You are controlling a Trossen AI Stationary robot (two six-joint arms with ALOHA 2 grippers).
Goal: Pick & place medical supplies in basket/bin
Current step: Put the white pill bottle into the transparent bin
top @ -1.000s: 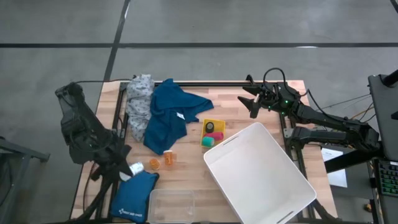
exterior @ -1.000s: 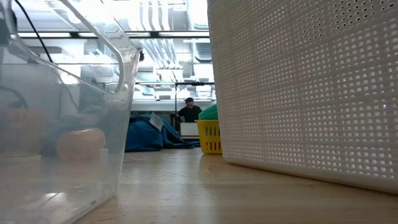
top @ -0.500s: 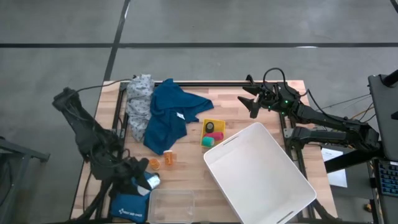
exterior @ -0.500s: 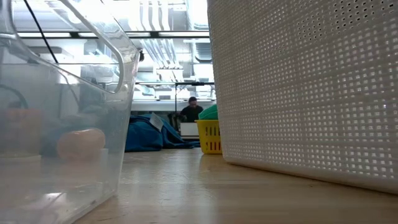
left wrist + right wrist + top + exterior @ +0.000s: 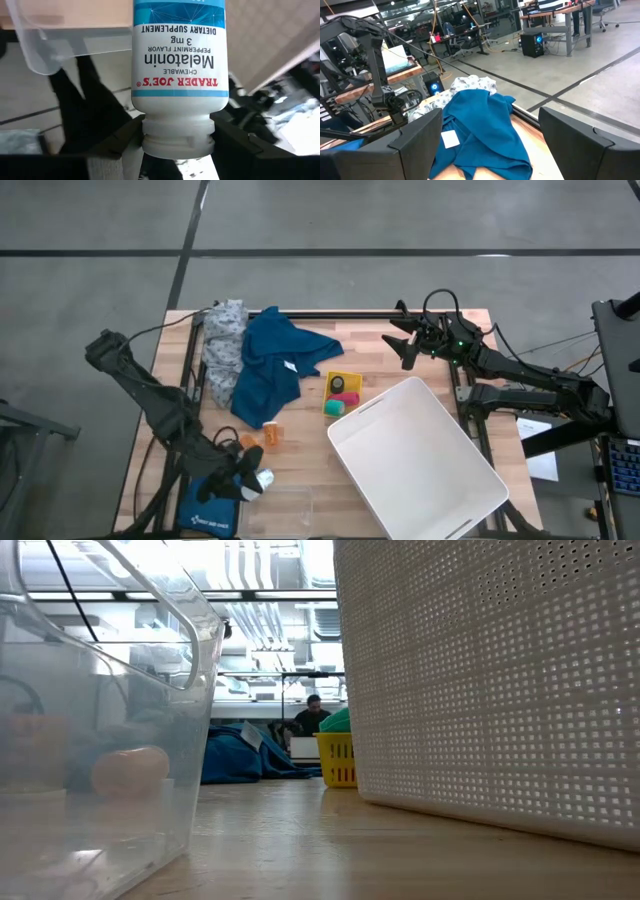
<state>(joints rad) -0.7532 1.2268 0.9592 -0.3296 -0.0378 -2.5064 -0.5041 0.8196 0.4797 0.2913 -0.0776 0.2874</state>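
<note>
Left gripper (image 5: 250,480): lower left of the high view, above the near edge of the table between the blue padded pouch (image 5: 207,510) and the clear plastic bin (image 5: 276,511); fingers closed partway on the cap end of a small white bottle (image 5: 180,65).
White bottle: held in the left gripper; in the left wrist view its printed label filled the centre of the frame, cap (image 5: 177,135) set between the two dark fingers (image 5: 117,140).
Right gripper (image 5: 405,345): upper right of the high view, over the far right corner of the table; fingers spread wide, nothing between them.
Blue cloth garment (image 5: 275,365): heaped at upper centre left of the high view, touching the grey dotted cloth (image 5: 224,335) to its left.
Orange pill bottles (image 5: 272,434): on the wood just below the garment, centre left.
Yellow basket (image 5: 342,392): centre of the high view, holding pink, teal and dark bandage rolls (image 5: 346,398).
White basket (image 5: 420,460): lower right of the high view, just beside the yellow basket.
Person (image 5: 314,716): small, centre of the low view, in the room behind the table.
</note>
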